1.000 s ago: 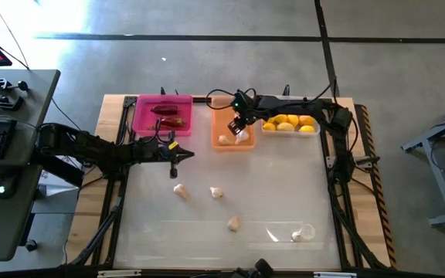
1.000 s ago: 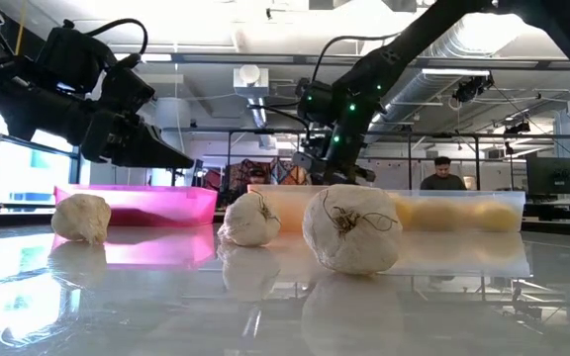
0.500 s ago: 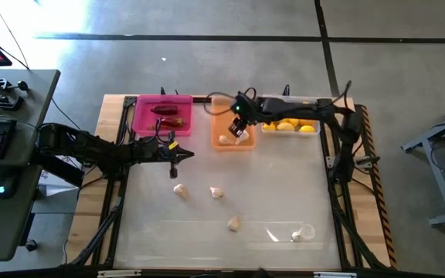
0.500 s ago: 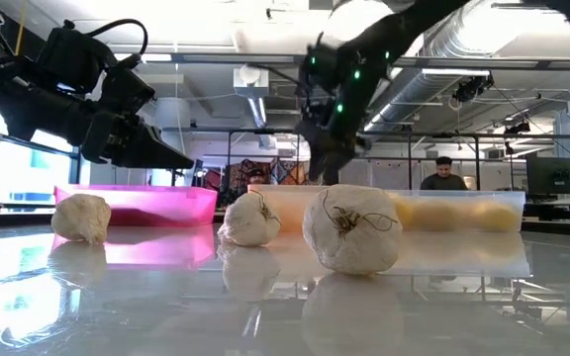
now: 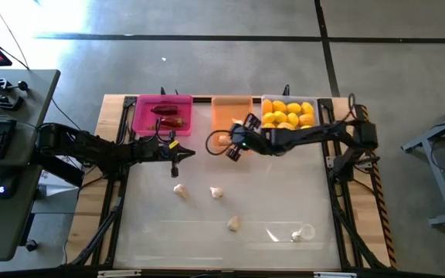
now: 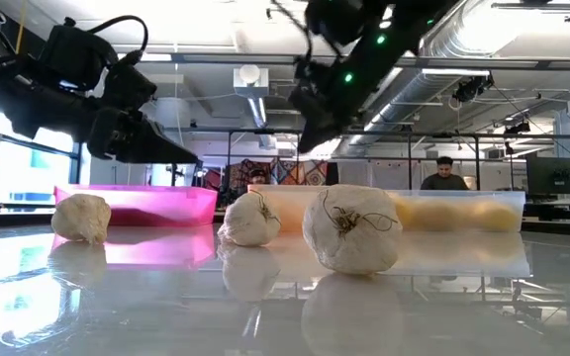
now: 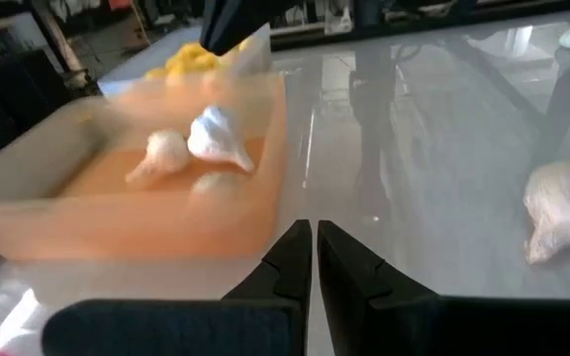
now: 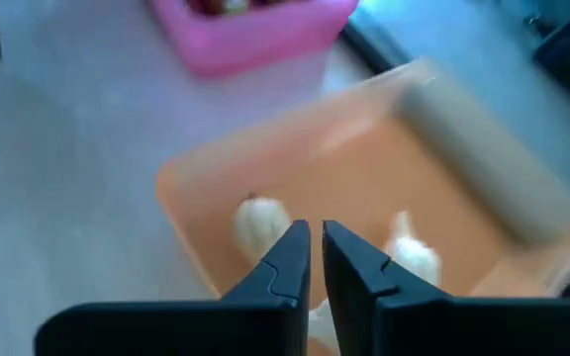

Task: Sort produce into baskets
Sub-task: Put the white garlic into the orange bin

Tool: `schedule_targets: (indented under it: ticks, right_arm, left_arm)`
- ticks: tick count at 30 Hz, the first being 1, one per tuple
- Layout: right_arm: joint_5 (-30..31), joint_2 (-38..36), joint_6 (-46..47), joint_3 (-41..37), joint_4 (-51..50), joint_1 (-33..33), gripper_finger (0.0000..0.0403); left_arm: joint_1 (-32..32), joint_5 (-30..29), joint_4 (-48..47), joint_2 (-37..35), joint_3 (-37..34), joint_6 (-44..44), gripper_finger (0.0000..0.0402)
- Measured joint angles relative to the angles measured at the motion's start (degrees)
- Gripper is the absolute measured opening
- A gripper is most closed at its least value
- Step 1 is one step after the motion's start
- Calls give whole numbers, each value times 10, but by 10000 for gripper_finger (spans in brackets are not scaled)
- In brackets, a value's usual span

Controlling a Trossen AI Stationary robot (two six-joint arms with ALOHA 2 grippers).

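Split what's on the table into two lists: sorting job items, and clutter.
Job:
pink basket with chilies
orange basket with garlic
clear basket with lemons
four loose garlic bulbs

Clutter:
clear plastic scrap

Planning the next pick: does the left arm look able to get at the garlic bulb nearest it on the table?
Probably yes. The left tool hangs shut a short way from the nearest garlic bulb, with only bare table between them. It would have to open first.
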Motion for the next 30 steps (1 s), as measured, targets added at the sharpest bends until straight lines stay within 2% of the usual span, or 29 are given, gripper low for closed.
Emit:
schedule_targets:
  ticks: [3,6,10,13,24,30]
  right_arm:
    - [26,-32,-6,-43,61,8,13]
    - [22,-55,-31,-106,175,8,2]
    - [-42,-74,-78,-186,327,-3,3]
    - [-81,-84,-126,-220,390,-12,1]
    - [-86,-84,-123,-233,359,-27,1]
    - [-86,-83,-159,-233,357,-25,1]
  left_arm:
    - [0,3,-7,0,13,10,10]
    - [-2,24,-24,0,25,23,8]
    - [-9,32,-95,0,54,23,1]
    - [-21,33,-175,0,86,23,1]
    - [-106,33,-553,0,265,-13,0]
    - [-154,27,-680,0,330,-71,11]
